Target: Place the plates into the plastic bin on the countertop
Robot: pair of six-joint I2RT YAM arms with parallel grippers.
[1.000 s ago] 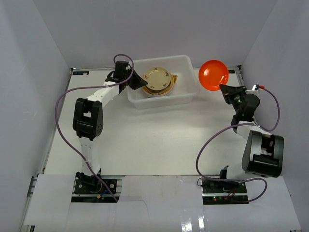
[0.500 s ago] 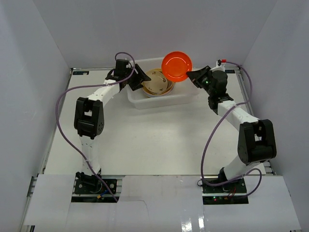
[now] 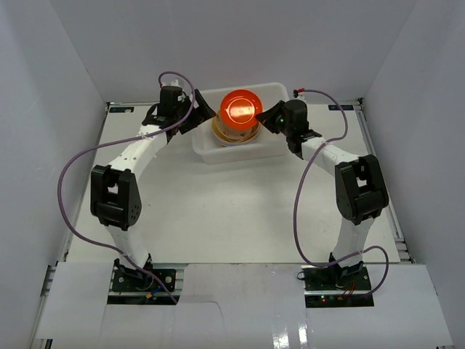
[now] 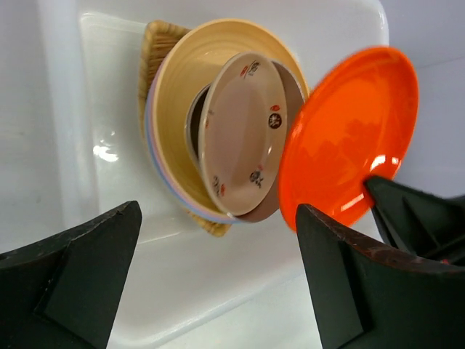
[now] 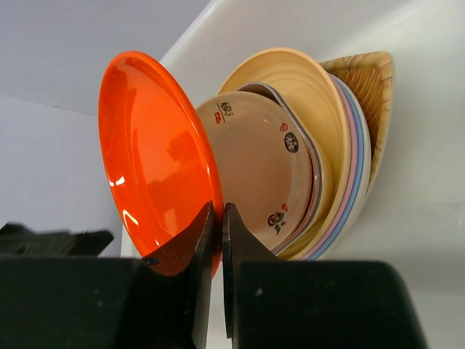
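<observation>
Toward the far edge of the table [image 3: 232,211], the plastic bin [image 3: 280,144] is flanked by both hands. At its left rim the left hand [image 3: 206,115] is seen spread wide apart with nothing in it. A second ago it was closed at the stack, so a plate is judged to have just been released there. Inside the bin the stack of plates [image 4: 240,138] is nested on a wicker tray [image 5: 370,87]. Over it the orange plate [image 3: 240,109] is held by its rim, clamped in the right hand [image 5: 220,214]. A second ago that plate was carried above the table's far right corner; it has since been swung across. Only its release is judged to remain, no other plate being seen outside the bin.
</observation>
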